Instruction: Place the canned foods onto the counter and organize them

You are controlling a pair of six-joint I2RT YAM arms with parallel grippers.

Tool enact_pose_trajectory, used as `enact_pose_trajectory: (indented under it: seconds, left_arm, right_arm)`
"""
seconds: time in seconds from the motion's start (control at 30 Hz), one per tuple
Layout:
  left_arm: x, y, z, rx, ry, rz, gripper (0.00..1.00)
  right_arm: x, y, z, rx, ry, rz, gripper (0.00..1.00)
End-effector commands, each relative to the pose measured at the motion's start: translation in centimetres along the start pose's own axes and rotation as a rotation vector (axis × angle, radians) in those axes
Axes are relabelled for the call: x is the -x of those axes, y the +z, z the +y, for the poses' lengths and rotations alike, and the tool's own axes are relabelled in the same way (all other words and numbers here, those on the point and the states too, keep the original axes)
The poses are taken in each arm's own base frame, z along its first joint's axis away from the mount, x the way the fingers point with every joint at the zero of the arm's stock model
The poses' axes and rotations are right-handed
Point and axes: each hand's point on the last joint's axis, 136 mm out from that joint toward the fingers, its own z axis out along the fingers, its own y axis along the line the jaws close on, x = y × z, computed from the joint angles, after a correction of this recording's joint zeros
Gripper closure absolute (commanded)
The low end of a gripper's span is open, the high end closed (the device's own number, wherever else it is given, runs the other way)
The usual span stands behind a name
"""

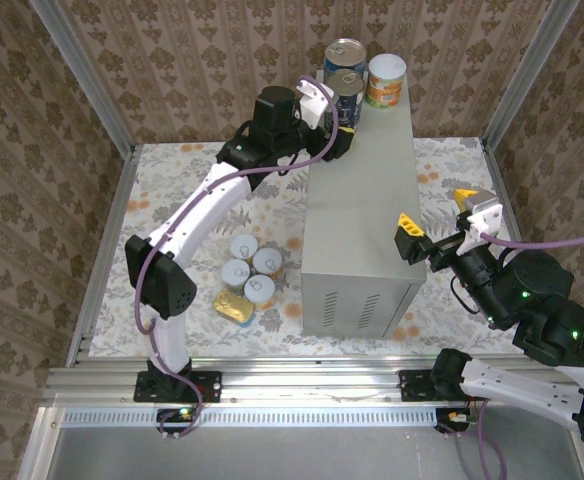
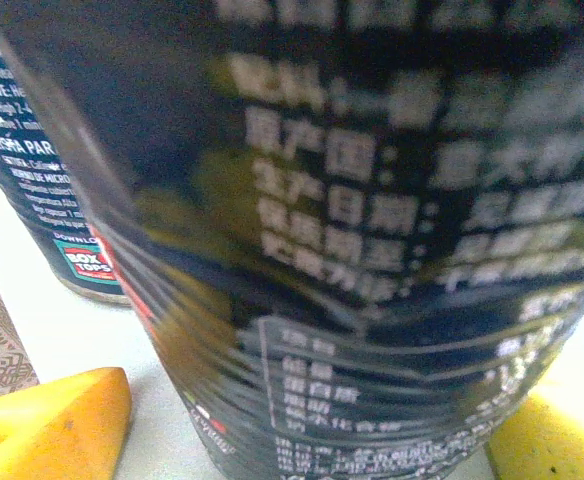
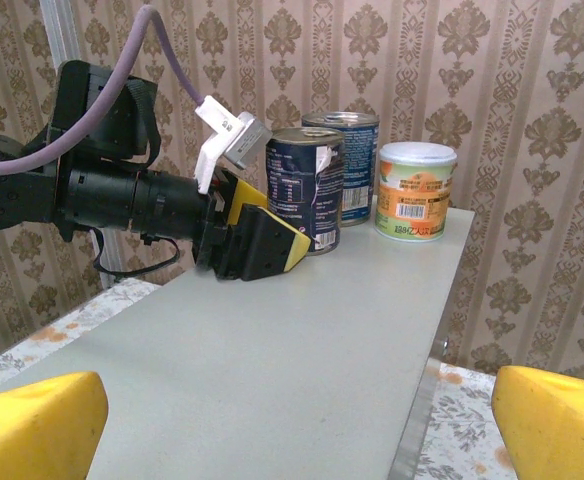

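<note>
**Three tins up, the floor cluster waiting**

You had three of the canned foods standing at the far end of the tall pale grey-beige metal box [image 1: 362, 200] that served as your surface. A blue-labelled silver-topped can [image 1: 345, 52] stood at the very back, with a second blue-labelled can [image 3: 302, 190] just in front of it. A shorter orange-labelled can with a white lid [image 1: 386, 80] stood just beside them on the right. All three were upright and close together, so that corner read as tidy.

Your left gripper [image 3: 257, 225] was at the nearer blue can, its jaws spread to either side of it. In the left wrist view a strip of bare surface showed between one yellow pad [image 2: 52, 425] and the label. From that I judged the can to be resting on its own base rather than pinched. Your right gripper [image 1: 437, 213] hung off the right side of the box, jaws wide apart and holding nothing.

What was left lay on the floral-patterned floor [image 1: 272, 205] to the left of the box. There was a tight cluster of short white-lidded cans [image 1: 261, 289] and, just beside its near edge, the flat oblong yellow tin [image 1: 234, 306]. By my reading you were less than halfway, with most of the box top bare and room for all of them.
</note>
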Motion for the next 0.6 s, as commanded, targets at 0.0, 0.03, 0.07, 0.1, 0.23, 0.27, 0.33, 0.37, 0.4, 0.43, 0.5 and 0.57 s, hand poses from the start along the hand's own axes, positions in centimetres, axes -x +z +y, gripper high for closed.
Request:
enact_pose_trajectory:
  seconds: [0.0,0.03,0.07,0.1,0.23,0.27,0.33,0.37,0.4,0.43,0.5,0.57]
  left_arm:
    - [0.2,0.2,0.8,0.012,-0.015,0.000,0.10]
    - [0.2,0.2,0.8,0.011,-0.015,0.000,0.10]
    - [0.3,0.2,0.8,0.010,-0.014,-0.001,0.10]
    - [0.3,0.1,0.8,0.011,-0.014,-0.002,0.10]
    - [0.8,-0.5,0.8,0.015,-0.016,-0.011,0.09]
    - [0.9,-0.9,0.8,0.022,-0.014,-0.015,0.07]
    - [1.1,-1.7,0.9,0.033,-0.013,-0.020,0.04]
    - [1.2,-2.2,0.9,0.040,-0.012,-0.026,0.03]
    - [1.2,-2.8,0.9,0.046,-0.012,-0.029,0.01]
    - [1.1,-3.4,0.9,0.051,-0.014,-0.030,0.00]
    - [1.4,-4.9,1.0,0.067,-0.020,-0.044,0.00]
    - [1.3,-6.5,1.3,0.081,-0.037,-0.049,0.00]
  right_arm:
    - [0.2,-0.3,-0.9,-0.040,0.014,-0.015,0.00]
    - [0.2,-0.3,-0.9,-0.040,0.016,-0.015,0.00]
    - [0.2,-0.4,-1.0,-0.040,0.016,-0.015,0.00]
    - [0.2,-0.3,-1.0,-0.040,0.018,-0.016,0.00]
    - [0.3,-0.3,-0.9,-0.039,0.018,-0.017,0.00]
    - [0.3,-0.4,-1.0,-0.039,0.019,-0.019,0.00]
    - [0.3,-0.3,-0.9,-0.039,0.014,-0.015,0.00]
    - [0.3,-0.4,-1.0,-0.039,0.014,-0.015,0.00]
    - [0.3,-0.3,-0.9,-0.039,0.015,-0.014,0.00]
    - [0.3,-0.3,-0.9,-0.038,0.014,-0.015,0.00]
    - [0.3,-0.3,-0.9,-0.038,0.014,-0.014,0.00]
    - [0.3,-0.2,-0.8,-0.039,0.013,-0.014,0.00]
